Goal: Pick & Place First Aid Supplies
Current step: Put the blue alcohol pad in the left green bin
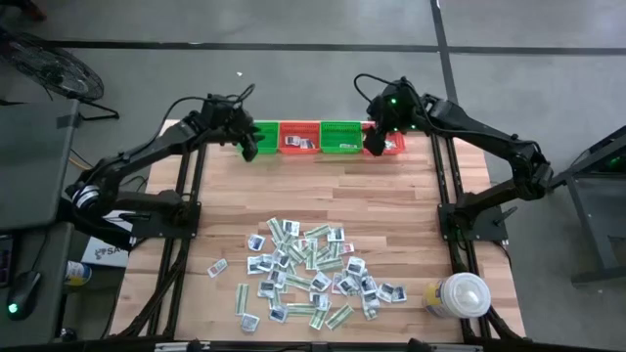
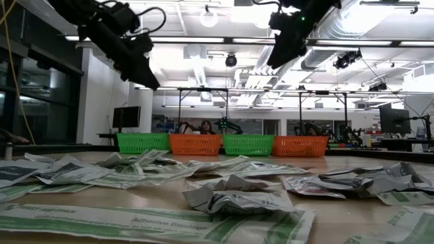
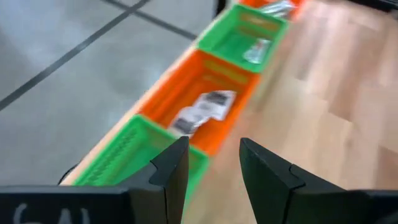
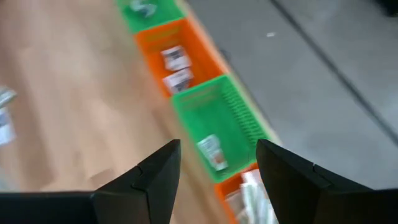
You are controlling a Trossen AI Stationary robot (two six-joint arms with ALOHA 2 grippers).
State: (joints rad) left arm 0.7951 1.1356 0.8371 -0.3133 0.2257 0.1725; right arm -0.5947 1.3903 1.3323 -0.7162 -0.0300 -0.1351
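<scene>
High view | left gripper (image 1: pixel 248 149) spread, empty, above left green basket (image 1: pixel 265 135) at upper centre; right gripper (image 1: pixel 375 143) spread, empty, over right orange basket (image 1: pixel 390 144); likely post-drop | packets (image 1: pixel 311 271) heaped lower centre, awaiting pickup; some already in baskets

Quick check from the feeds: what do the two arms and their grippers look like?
Both arms are black jointed links with loose black cables looping near the wrists. The right arm shows a small green light by its wrist. The left gripper and right gripper each have two dark, wedge-shaped fingers with angular tips.
</scene>
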